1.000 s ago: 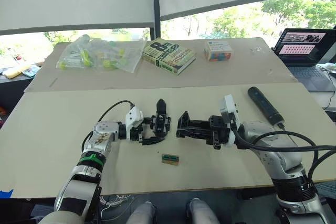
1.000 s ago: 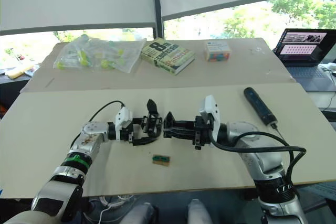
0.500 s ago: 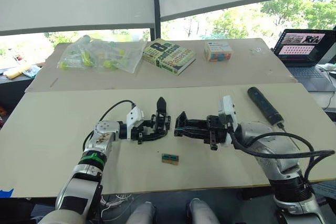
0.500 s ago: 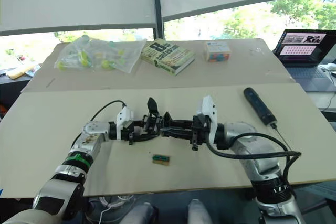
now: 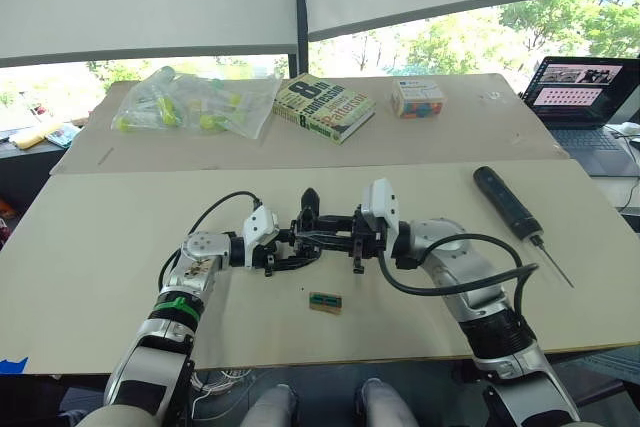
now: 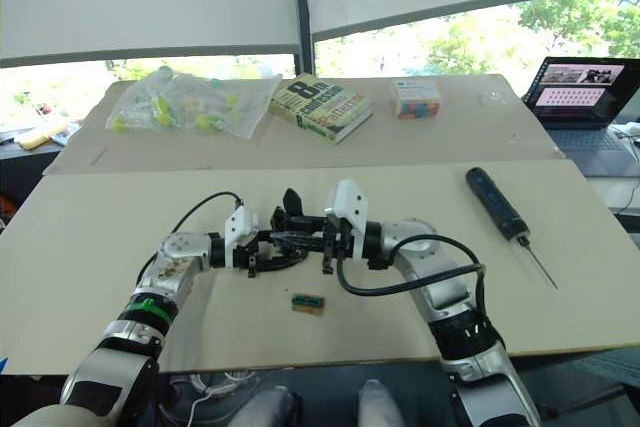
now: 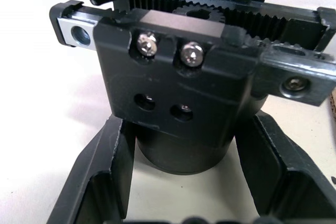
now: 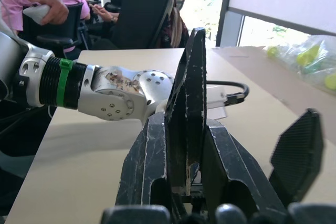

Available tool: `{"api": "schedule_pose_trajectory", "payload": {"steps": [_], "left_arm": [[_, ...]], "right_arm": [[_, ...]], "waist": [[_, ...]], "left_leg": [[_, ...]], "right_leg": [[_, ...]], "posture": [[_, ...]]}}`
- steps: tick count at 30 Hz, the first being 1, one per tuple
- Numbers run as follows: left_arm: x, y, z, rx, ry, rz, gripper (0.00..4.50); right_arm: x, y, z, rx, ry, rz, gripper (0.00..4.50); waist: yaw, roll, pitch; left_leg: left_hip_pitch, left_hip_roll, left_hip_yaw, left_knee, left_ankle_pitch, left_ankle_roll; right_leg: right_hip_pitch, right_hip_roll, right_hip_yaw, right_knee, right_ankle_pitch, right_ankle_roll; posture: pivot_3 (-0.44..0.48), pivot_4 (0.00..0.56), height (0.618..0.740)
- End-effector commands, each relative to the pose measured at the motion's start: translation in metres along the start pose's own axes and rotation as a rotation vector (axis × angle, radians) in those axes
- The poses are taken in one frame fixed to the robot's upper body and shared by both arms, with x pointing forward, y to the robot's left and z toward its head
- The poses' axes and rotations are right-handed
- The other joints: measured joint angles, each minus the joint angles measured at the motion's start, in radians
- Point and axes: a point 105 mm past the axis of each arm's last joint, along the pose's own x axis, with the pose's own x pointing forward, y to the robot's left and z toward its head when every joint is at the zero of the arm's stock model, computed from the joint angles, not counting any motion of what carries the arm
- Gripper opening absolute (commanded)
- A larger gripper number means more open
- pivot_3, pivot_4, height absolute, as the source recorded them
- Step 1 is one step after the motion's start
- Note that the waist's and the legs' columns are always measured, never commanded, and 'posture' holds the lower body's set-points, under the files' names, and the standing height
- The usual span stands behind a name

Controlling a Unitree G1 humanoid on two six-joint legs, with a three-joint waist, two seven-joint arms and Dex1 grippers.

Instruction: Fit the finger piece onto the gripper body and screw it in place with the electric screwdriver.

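Your left gripper [image 5: 283, 250] is clenched on the gripper body [image 7: 178, 77]: in the left wrist view its two fingers [image 7: 102, 174] flank the round base, one on each side, and brace the block over the near table [image 5: 100, 247]. This hold leaves the toothed top of the body open to the other arm.

Your right gripper [image 5: 318, 238] is clamped on the finger piece [image 8: 187, 108]. The right wrist view shows the wedge standing upright between the fingers, its point away from the wrist. The right arm meets the left at the middle of the table, which brings the wedge right up to the body; whether it already touches the mount cannot be told.

The gripper body is a black block with a cylindrical base, two bright screws above two empty holes on its front face, and toothed racks along the top. One pointed finger already stands up from it in the head views. The finger piece is a narrow, scuffed black wedge that tapers to a tip.

The electric screwdriver [image 5: 506, 200] lies flat on the table, well apart to the right, its thin bit toward the near edge. It is not in use, so judge the step in hand as fitting, not fastening.
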Motion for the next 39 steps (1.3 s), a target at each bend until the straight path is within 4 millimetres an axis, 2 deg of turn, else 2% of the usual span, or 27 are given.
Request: {"api": "schedule_pose_trajectory", "payload": {"steps": [1, 8, 16, 29, 39], "left_arm": [[0.002, -0.005, -0.004, 0.004, 0.023, -0.017, 2.29], [0.002, -0.008, -0.007, -0.006, 0.027, -0.019, 2.29], [0.001, -0.010, -0.009, -0.006, 0.032, -0.025, 2.29], [0.000, -0.009, -0.009, -0.008, 0.030, -0.013, 2.29], [0.000, -0.009, -0.009, -0.008, 0.028, -0.017, 2.29]], "right_arm": [[0.007, -0.001, 0.006, -0.046, -0.014, 0.008, 0.39], [0.012, -0.006, -0.011, -0.021, 0.045, -0.016, 0.39], [0.010, -0.016, -0.018, -0.024, 0.082, -0.035, 0.39], [0.007, -0.005, -0.031, 0.045, 0.156, 0.026, 0.39], [0.003, -0.007, -0.039, 0.079, 0.228, 0.003, 0.39]], "waist": [[0.000, 0.000, 0.000], [-0.001, 0.000, 0.000], [-0.003, 0.000, 0.000], [-0.003, 0.001, -0.001], [-0.002, 0.001, -0.001]], "left_leg": [[0.000, 0.000, 0.000, 0.000, 0.000, 0.000], [0.000, 0.000, 0.000, 0.000, 0.000, 0.000], [0.001, 0.000, 0.000, 0.000, 0.000, 0.000], [0.003, 0.000, 0.000, 0.000, 0.000, 0.000], [0.003, 0.000, 0.000, 0.000, 0.000, 0.000]], "right_leg": [[0.000, 0.000, 0.000, 0.000, 0.000, 0.000], [0.000, 0.000, 0.000, 0.000, 0.000, 0.000], [0.000, 0.000, 0.000, 0.001, 0.000, 0.000], [0.001, 0.000, 0.000, 0.001, 0.000, 0.000], [0.002, 0.000, -0.001, 0.001, 0.000, 0.000]], "posture": [[0.000, 0.150, 0.740], [0.000, 0.150, 0.740], [0.000, 0.150, 0.740], [0.000, 0.150, 0.740], [0.000, 0.150, 0.740]]}}
